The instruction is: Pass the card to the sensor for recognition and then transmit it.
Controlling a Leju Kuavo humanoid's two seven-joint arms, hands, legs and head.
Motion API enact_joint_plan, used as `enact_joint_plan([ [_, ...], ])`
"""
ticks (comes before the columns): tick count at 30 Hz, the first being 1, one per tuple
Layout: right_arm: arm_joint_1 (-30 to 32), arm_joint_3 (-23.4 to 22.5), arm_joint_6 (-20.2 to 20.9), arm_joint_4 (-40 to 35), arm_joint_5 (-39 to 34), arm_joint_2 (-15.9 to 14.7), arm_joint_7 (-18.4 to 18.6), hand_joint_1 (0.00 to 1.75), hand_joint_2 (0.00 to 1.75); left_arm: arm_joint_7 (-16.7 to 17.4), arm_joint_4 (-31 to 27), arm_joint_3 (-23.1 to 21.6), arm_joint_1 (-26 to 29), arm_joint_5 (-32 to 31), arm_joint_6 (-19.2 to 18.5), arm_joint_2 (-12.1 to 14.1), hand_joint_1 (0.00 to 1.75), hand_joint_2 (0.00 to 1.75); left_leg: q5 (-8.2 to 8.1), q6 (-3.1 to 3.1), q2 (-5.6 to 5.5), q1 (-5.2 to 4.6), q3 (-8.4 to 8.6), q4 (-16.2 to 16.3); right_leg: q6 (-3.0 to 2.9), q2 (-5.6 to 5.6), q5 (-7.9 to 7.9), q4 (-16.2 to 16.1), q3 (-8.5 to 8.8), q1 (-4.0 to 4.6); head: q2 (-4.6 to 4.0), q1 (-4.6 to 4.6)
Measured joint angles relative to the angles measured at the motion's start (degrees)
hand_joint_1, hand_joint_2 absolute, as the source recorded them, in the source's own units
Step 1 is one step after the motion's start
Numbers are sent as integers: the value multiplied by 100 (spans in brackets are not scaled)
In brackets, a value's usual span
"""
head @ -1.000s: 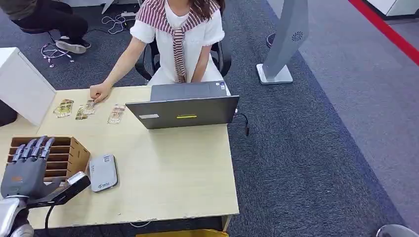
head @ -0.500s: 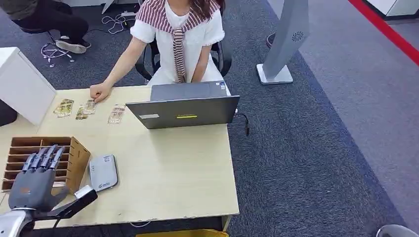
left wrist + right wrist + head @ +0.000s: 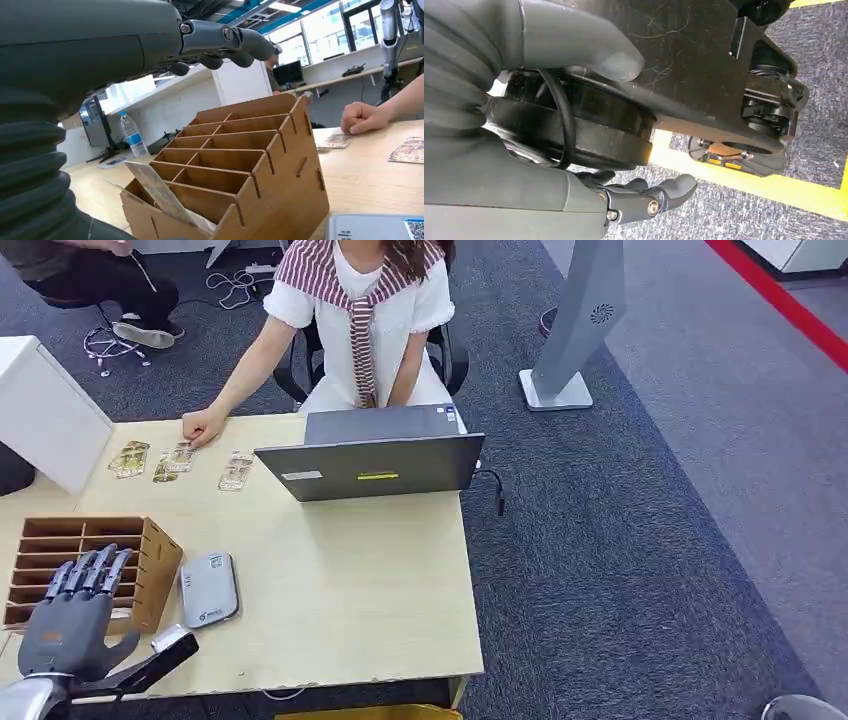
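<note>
Fingers (image 3: 90, 575) of the left hand (image 3: 70, 625) are stretching straight and apart, gripping nothing, hovering over the near end of the wooden slotted rack (image 3: 150, 550). A card (image 3: 160, 192) is leaning in the rack's nearest slot, just below that hand. The grey sensor (image 3: 208, 588) is lying just beside the rack, off the hand's thumb side. The right hand (image 3: 639, 200) is hanging above carpet, its fingers stretched open and empty.

Card (image 3: 159, 192) tilted in wooden rack (image 3: 150, 570) front slot; grey sensor (image 3: 208, 589) just beside.
</note>
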Motion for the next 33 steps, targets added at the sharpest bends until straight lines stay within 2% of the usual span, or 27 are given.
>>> enact_joint_plan([
  [4,0,0,0,0,0,0,0,0,175,15,0,0,1,2,13,0,0,175,0,0,0,0,-1,0,0,0,0,0,0,0,2,0],
  [11,-3,31,-2,0,4,0,15,0,175,297,158,203,-12,-166,59,0,0,175,0,0,0,0,-1,0,0,0,0,0,0,0,2,0],
  [19,-11,90,-4,0,4,0,35,0,175,302,367,444,-34,-151,63,-2,0,175,0,0,0,3,0,0,0,0,0,0,0,4,2,0],
  [33,-22,157,-9,2,-2,0,44,0,175,284,503,525,-95,-155,55,-4,0,175,0,0,0,3,0,0,0,0,0,0,0,4,0,0],
])
